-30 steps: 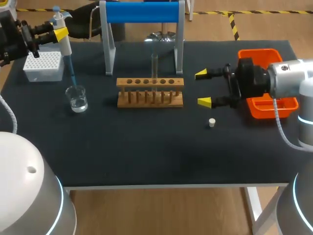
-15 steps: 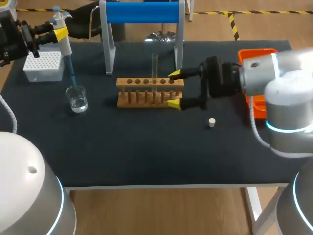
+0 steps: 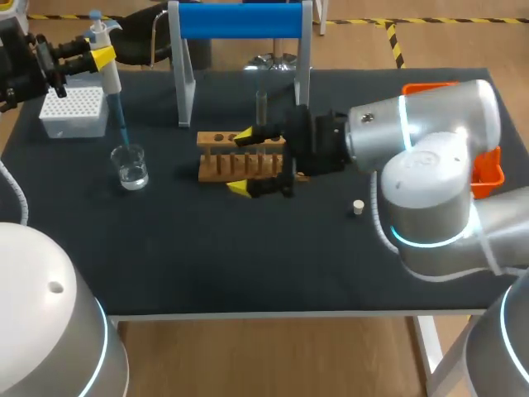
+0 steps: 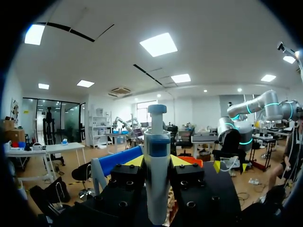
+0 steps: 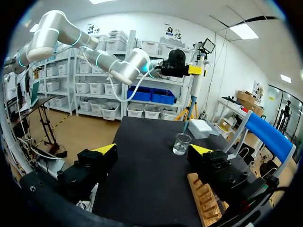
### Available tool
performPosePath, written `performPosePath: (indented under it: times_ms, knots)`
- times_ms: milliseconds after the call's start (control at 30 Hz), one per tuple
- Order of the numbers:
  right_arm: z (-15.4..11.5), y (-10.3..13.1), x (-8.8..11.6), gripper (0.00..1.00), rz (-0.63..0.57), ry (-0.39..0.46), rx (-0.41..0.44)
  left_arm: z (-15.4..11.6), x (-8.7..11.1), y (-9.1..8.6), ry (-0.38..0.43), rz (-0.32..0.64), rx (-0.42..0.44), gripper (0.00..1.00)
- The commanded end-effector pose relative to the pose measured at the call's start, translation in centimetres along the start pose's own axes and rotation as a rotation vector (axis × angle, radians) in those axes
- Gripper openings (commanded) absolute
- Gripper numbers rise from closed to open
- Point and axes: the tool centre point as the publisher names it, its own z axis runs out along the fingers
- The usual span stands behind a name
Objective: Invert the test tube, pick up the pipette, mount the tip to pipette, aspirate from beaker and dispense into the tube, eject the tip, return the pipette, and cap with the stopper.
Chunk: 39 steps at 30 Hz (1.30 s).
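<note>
Head view: the left arm (image 3: 25, 66) comes in at the far left corner of the surface (image 3: 248, 248). The left jaws pinch the pipette (image 3: 106, 62) and hold it upright. Its thin blue tip (image 3: 121, 124) points down into the glass beaker (image 3: 131, 165), which has a little clear water in it. The white tip box (image 3: 73, 112) sits just behind the beaker, under the left arm.

The wooden rack (image 3: 219, 157) stands in the middle of the surface. The test tube (image 3: 260, 106) stands upright in one of its holes, toward the right end. Behind the rack is the stand with a blue bar (image 3: 240, 21).

The right arm (image 3: 430, 157) reaches across from the right, over the right end of the rack. The right jaws are spread wide and hold nothing. One yellow fingertip (image 3: 245, 135) is over the top of the rack, just beside the tube. The other is in front of the rack, high above the surface. The small white stopper (image 3: 358, 207) lies alone on the surface, near the right arm. The orange tray (image 3: 489, 172) sits at the right edge, mostly hidden by that arm.

In the left wrist view, the pipette stands straight up between the two fingers, touching both.

In the right wrist view, the rack is beside one finger, and the beaker and the pipette are ahead, well apart from the jaws.
</note>
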Motion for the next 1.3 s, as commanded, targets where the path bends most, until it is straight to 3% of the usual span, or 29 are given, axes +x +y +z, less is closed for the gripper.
performPosePath:
  times_ms: [33, 367, 567, 900, 1300]
  knots:
    - [5.3, 0.5, 0.1, 1.00, 0.018, -0.047, 0.017, 0.0, 0.0, 0.0, 0.002, 0.001, 0.002, 0.00]
    - [10.0, 0.0, -0.8, 1.00, 0.085, -0.154, 0.089, 0.0, 0.0, 0.0, 0.002, 0.001, 0.002, 0.00]
    - [11.9, -0.6, -1.8, 1.00, 0.101, -0.177, 0.099, 0.0, 0.0, 0.0, 0.002, 0.001, 0.002, 0.00]
    - [13.9, -2.1, -4.0, 1.00, 0.116, -0.226, 0.119, 0.0, 0.0, 0.0, 0.002, 0.001, 0.002, 0.00]
    - [15.2, -4.2, -4.8, 1.00, 0.150, -0.250, 0.138, 0.0, 0.0, 0.0, 0.002, 0.001, 0.002, 0.00]
